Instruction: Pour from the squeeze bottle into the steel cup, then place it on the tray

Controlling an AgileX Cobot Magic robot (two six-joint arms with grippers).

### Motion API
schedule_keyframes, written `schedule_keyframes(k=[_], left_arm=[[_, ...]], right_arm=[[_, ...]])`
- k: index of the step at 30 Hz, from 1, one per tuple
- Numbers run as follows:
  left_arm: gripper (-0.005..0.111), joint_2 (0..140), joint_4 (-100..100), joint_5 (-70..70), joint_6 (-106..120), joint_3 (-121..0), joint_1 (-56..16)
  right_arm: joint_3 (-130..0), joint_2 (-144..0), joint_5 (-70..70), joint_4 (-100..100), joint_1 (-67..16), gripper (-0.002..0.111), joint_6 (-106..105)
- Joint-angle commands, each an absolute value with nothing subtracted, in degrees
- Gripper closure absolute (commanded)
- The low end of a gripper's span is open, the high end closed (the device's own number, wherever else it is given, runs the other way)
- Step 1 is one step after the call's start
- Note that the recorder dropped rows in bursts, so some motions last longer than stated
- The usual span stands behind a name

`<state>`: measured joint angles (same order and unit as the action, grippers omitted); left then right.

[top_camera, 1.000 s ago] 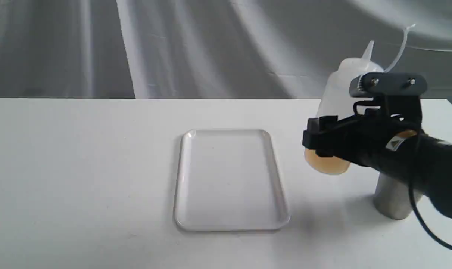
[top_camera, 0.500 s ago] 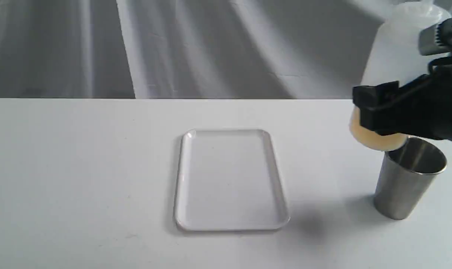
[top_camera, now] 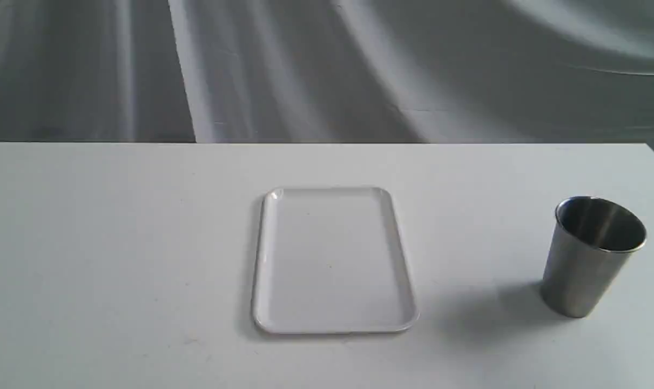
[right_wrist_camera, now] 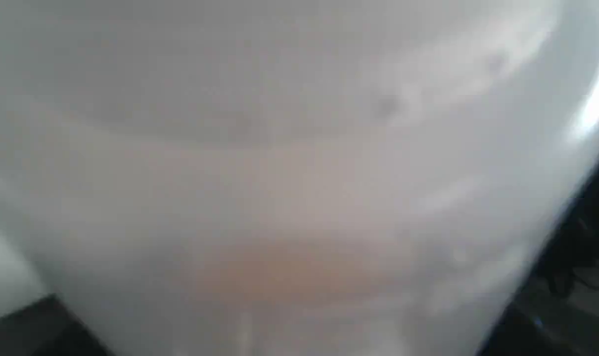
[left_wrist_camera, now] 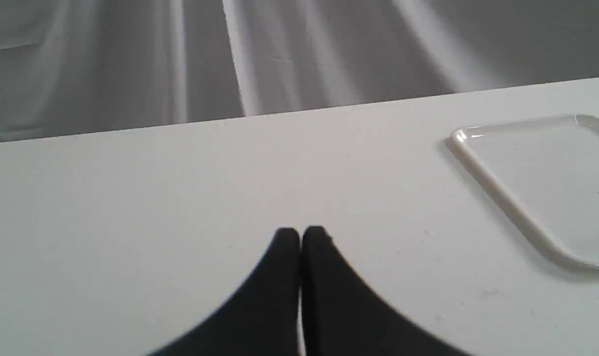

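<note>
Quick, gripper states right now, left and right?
Left gripper: closed, holding nothing.
Right gripper: closed on the squeeze bottle, which fills its blurred view.

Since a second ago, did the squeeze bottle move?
Yes. The squeeze bottle went up and right past the steel cup and out of the exterior view. Only the right wrist view shows it now.

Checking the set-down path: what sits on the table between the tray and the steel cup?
Nothing: the exterior view shows only bare white table with a faint shadow between the tray and the steel cup.
</note>
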<state>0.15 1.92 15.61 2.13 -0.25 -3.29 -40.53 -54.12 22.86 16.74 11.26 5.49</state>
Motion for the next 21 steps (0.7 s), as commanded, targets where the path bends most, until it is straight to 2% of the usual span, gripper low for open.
schedule_keyframes(k=[1,11,21], left_arm=[[0.107,0.0,1.9,15.2,2.1,0.0,-3.6],[0.107,0.0,1.9,15.2,1.8,0.0,-3.6],[0.107,0.0,1.9,15.2,2.1,0.0,-3.6]], right_arm=[[-40.8,-53.8,27.6,22.9,12.1,0.086,8.7],[-40.8,-55.5,36.9,31.4,12.1,0.086,10.0],[-53.2,-72.2,49.3,38.1,11.9,0.086,12.4]])
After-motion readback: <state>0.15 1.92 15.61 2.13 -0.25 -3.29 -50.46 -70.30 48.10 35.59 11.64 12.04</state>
